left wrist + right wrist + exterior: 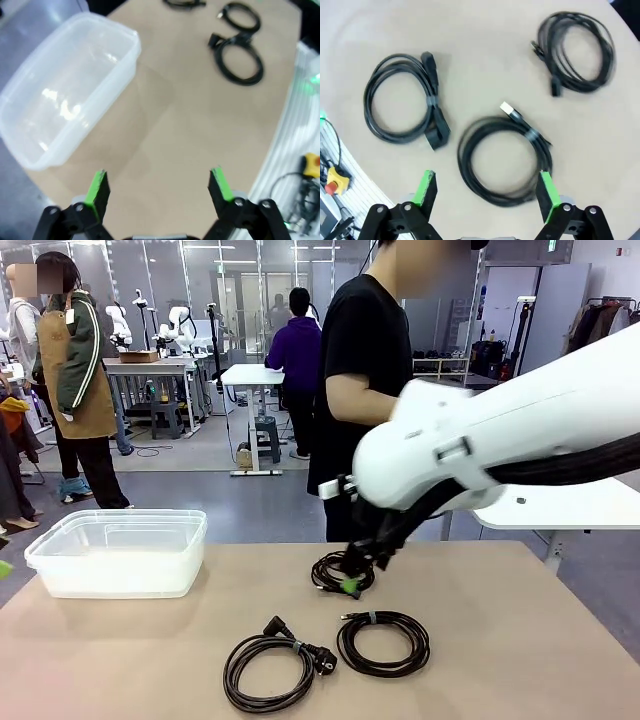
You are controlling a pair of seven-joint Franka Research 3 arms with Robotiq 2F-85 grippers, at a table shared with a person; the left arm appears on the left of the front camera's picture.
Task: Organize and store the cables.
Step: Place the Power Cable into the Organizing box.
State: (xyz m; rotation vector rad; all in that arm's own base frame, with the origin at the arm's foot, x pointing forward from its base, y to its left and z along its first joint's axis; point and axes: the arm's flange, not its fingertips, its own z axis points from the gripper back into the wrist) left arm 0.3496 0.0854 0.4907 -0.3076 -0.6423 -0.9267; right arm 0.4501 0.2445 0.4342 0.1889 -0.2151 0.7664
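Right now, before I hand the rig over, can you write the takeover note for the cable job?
Grippers: the left gripper is open and holds nothing, over the table beside the plastic bin. The right gripper is open and holds nothing, above the banded coil; I see no contact.
Cables: the banded coil, the plug coil and the far coil lie apart on the table.
Done: no cable is in the bin.
Left: pick up and store all three coils, presumably in the bin.

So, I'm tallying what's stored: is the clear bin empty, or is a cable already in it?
Empty: the clear bin has a bare bottom, and three coiled cables lie out on the table.
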